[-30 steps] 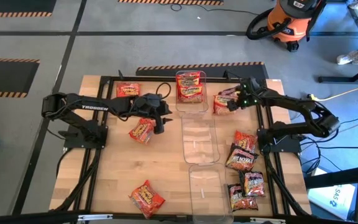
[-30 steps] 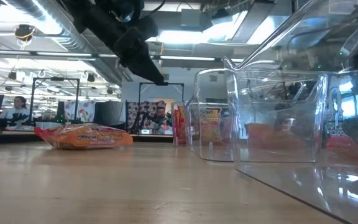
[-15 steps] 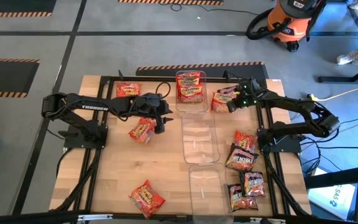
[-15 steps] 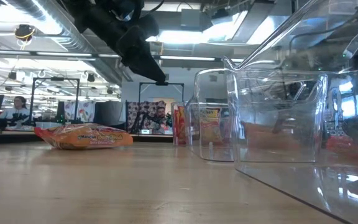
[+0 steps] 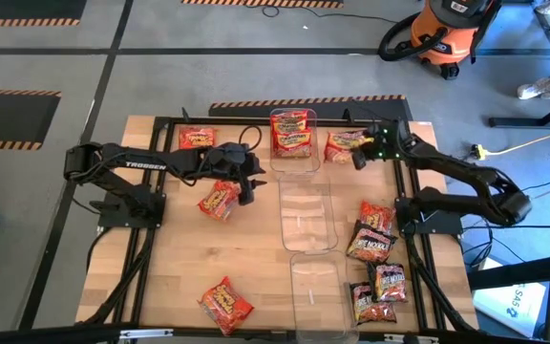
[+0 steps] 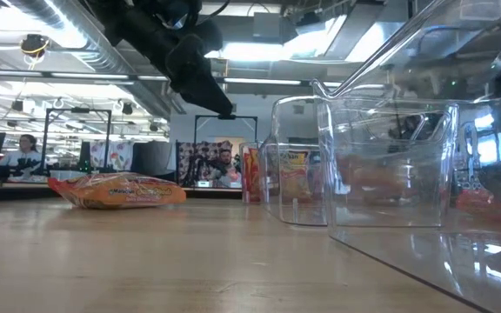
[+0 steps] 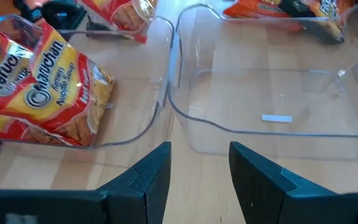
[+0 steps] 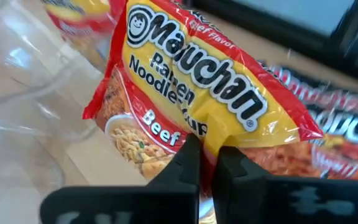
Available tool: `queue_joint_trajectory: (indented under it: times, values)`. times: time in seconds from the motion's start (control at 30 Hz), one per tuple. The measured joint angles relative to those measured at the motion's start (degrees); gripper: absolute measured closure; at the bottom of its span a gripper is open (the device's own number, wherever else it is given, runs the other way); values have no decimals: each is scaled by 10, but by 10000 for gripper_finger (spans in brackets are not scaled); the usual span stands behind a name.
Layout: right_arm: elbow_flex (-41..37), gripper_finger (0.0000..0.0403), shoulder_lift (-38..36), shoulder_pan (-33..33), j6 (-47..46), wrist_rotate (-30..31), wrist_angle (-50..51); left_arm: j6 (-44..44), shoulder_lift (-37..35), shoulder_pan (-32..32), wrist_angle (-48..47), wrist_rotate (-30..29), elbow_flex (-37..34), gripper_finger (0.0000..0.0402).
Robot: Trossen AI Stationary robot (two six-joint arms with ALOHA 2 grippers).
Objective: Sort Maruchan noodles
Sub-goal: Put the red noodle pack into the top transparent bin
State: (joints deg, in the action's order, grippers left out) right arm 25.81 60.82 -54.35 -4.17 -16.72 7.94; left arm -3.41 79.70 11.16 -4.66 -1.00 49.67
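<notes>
The Maruchan noodles are flat crinkly packets. My right gripper (image 5: 356, 155) (image 8: 207, 163), at the table's far right beside the far clear bin (image 5: 294, 164), is shut on a red-yellow one (image 5: 342, 144) (image 8: 191, 93). My left gripper (image 5: 247, 188) (image 7: 199, 177) hangs open above the table left of the middle bin (image 5: 308, 239), with nothing between its fingers. An orange-red packet (image 5: 218, 201) lies flat just left of it. The far bin holds red-yellow packets (image 5: 292, 134) (image 7: 39, 87). My right gripper pinches the red-yellow packet between its two fingers (image 8: 188, 165) at an edge of the wrapper (image 8: 207, 144). The fingers slant down from the table's right side. The packet sticks out beyond the fingertips, raised and tilted; whether its far end is on the table I cannot tell.
More packets lie at the far left (image 5: 196, 139), the near left (image 5: 225, 304) and in a cluster at the right (image 5: 372, 244) (image 5: 380, 291). A third clear bin (image 5: 318, 287) stands near the front edge. In the low view a packet (image 6: 116, 189) lies left of the bins.
My right gripper has risen a little and rolled. The red-yellow packet in it has come up and shifted toward the table's far edge, turning with the gripper. My left arm has kept still.
</notes>
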Motion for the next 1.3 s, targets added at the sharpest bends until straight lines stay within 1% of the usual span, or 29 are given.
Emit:
queue_joint_trajectory:
  times: [0.13,0.3,0.37,0.43,0.53,0.67,0.77,0.83,0.93,1.03,1.1,1.2,1.3]
  values:
    - [0,402,-48,0,5,-9,8,2,0,0,26,-3,0,247]
    - [1,403,-99,0,15,-40,21,18,0,4,64,-14,0,241]
    - [1,403,-113,1,15,-50,22,31,0,9,77,-3,0,230]
    - [1,403,-122,10,15,-50,20,53,2,15,87,23,0,215]
    - [1,403,-125,35,16,-37,14,78,14,27,105,47,1,188]
    - [1,403,-124,87,15,-15,-9,101,37,39,156,38,1,156]
    - [1,403,-124,132,15,3,-31,108,52,40,215,20,1,149]
    - [1,403,-124,159,16,13,-39,112,55,38,257,18,1,148]
    - [1,403,-123,197,17,36,-50,137,55,38,292,22,1,147]
    - [1,403,-122,233,20,63,-63,151,55,46,282,29,15,147]
    - [1,403,-122,252,28,72,-77,152,55,53,258,54,37,147]
    - [1,403,-122,274,32,73,-98,153,59,61,191,70,85,147]
    - [2,403,-122,291,34,73,-116,154,63,74,104,88,140,147]
